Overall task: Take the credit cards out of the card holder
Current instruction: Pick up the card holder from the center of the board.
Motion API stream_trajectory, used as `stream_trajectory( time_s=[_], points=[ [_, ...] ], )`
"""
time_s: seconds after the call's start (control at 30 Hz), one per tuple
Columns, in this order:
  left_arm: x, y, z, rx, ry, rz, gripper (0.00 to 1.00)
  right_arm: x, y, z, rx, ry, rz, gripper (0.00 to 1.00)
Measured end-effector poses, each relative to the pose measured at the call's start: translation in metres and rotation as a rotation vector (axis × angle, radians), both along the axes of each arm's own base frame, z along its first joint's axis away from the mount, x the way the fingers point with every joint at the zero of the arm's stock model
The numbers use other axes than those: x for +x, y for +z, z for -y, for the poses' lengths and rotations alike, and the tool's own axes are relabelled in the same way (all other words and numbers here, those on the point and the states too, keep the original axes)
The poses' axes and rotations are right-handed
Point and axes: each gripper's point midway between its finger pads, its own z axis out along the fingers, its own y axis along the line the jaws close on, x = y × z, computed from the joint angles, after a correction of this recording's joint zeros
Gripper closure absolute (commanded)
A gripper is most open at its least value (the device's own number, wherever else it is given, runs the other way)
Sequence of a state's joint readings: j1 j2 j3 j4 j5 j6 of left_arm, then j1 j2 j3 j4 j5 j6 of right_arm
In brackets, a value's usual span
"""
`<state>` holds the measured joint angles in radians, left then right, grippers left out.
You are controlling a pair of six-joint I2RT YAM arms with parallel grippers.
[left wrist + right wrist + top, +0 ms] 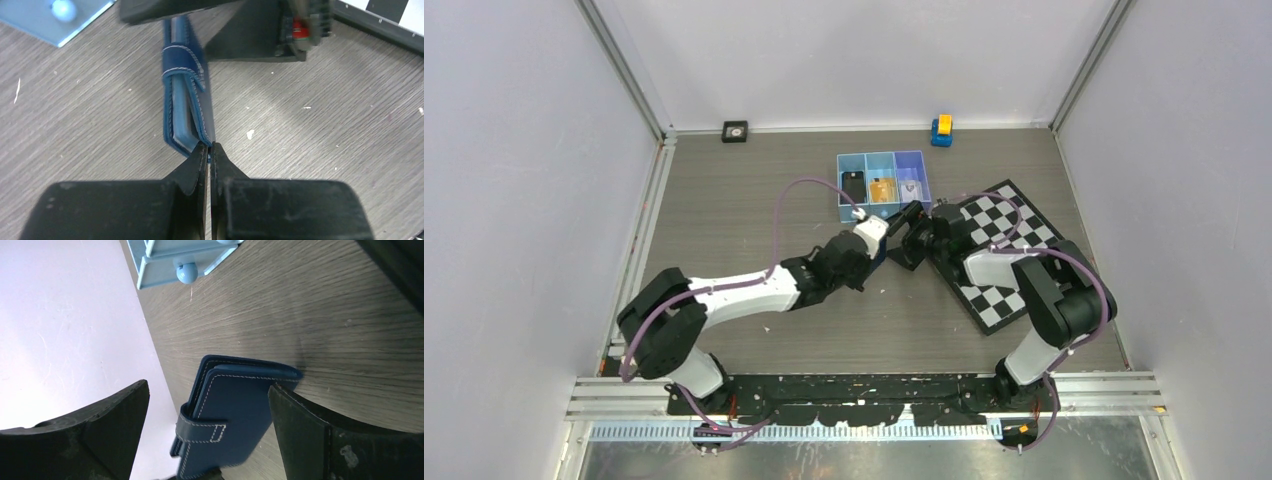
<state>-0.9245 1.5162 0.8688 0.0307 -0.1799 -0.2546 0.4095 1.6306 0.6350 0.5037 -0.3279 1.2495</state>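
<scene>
Overhead, left arm (734, 290) and right arm (1049, 290) reach toward the middle of the frame and nearly meet there. The right arm lies across a checkerboard (989, 300) at centre right. Above their meeting point sits a light-blue tray (884, 155) with three compartments. It has a black item on its left and an orange-gold card (881, 190) in the middle; contents of the right cell are unclear.

From above the card holder is all but hidden between the two wrists; only the wrist views show it.
- Left wrist view: card holder (182, 100), navy with pale stitching and a strap, is held up off the table by the left gripper. A lighter blue layer shows inside. Left gripper (210, 150) has its fingers pressed together on the wallet's near edge.
- Right wrist view: right gripper (209, 385) has its jaws wide apart with the wallet between them. The finger (300, 425) at lower right touches the wallet's corner; the other finger is apart from it.

Small items, top view only: a blue-and-yellow block (941, 130) and a black square object (735, 131), both at the far edge.

The table (754, 200) is grey wood-grain with small white flecks. Plain pale walls with metal framing enclose three sides.
</scene>
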Motion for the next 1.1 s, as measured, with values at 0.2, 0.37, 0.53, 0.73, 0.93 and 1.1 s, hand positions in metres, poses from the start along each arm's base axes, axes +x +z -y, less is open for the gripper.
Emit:
stream_trajectory(
  time_s=[0.2, 0.37, 0.53, 0.73, 0.93, 1.1],
  points=[
    [-0.004, -0.01, 0.022, 0.139, -0.049, 0.086, 1.0, 0.004, -0.006, -0.017, -0.024, 0.037, -0.023, 0.06],
    [-0.002, -0.016, 0.021, 0.212, -0.048, 0.129, 1.0, 0.004, -0.022, -0.021, -0.05, 0.056, -0.055, 0.44],
    [-0.001, -0.018, 0.014, 0.252, -0.038, 0.136, 0.93, 0.003, -0.025, -0.023, -0.05, 0.077, -0.058, 0.81],
    [-0.002, -0.016, 0.015, 0.266, -0.02, 0.116, 0.49, 0.007, -0.022, -0.021, -0.058, 0.083, -0.032, 0.93],
    [-0.01, 0.007, 0.01, 0.171, -0.025, 0.097, 0.22, 0.011, -0.017, -0.012, -0.085, 0.093, 0.008, 1.0],
    [0.013, 0.049, -0.029, -0.103, 0.074, 0.059, 0.22, 0.007, -0.003, -0.005, -0.096, 0.105, 0.072, 1.0]
  ],
)
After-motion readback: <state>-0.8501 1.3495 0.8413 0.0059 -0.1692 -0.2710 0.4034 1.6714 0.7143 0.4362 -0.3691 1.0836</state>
